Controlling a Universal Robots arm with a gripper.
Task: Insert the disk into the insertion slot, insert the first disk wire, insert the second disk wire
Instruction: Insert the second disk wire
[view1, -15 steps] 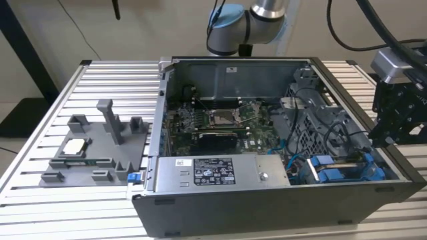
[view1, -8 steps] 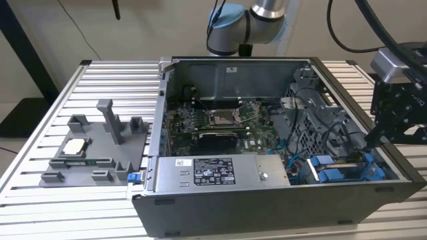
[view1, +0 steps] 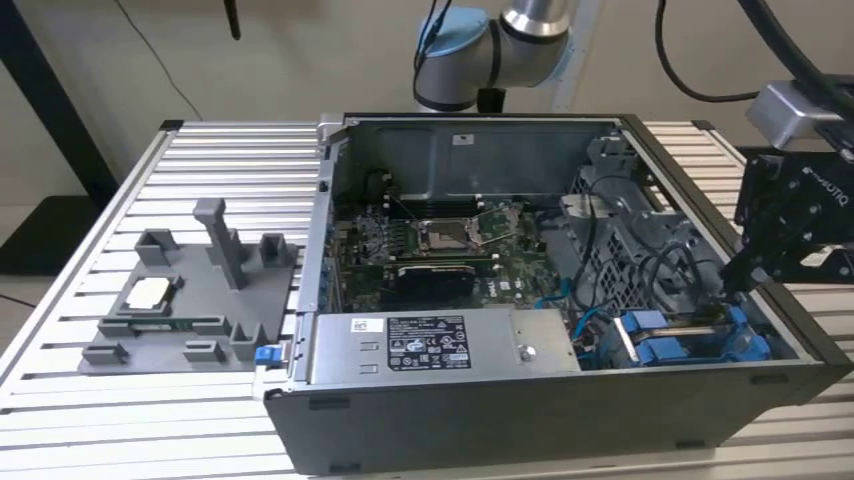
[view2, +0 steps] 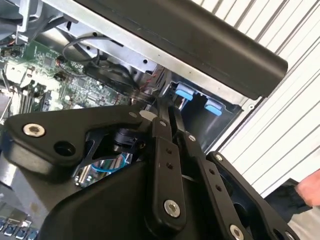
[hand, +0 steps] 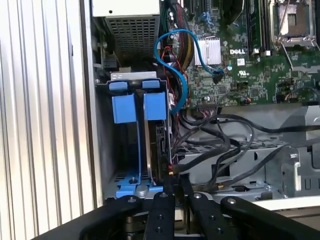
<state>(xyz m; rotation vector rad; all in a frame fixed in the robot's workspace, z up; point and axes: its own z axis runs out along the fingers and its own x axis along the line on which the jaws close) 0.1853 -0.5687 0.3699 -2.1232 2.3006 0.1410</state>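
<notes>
1. Layout: an open computer case (view1: 534, 425) is set on the slatted counter (view1: 214, 160), toward the edge on the exterior view's right. A grey fixture tray (view1: 200, 290) lies near the opposite edge.
2. Disk location: the disk (hand: 161, 142) is seen standing on edge inside the insertion slot (hand: 120, 150), framed by its blue caddy. The slot is at the case corner closest to the counter's edge on the exterior view's right, just beside the power-supply box (view1: 441, 345).
3. End effector (hand: 172, 181): it is lowered into the case just beside the disk's exposed end. In both wrist views the fingers are pressed together. Whether a thin connector is nipped between the tips cannot be told.
4. Wires: a blue wire (hand: 175, 32) is looped from the motherboard (hand: 240, 75) toward the slot. A bundle of black wires (hand: 220, 145) is draped beside the disk. Whether any plug is seated in the disk cannot be told.
5. Step in hand (judgement): disk insertion is taken as done, and the work is judged to be at the first disk wire.
6. Requirements (judgement): seating a plug is expected to call for square alignment with the disk's port and a short straight push. Care is also needed that the black bundle is not snagged.
</notes>
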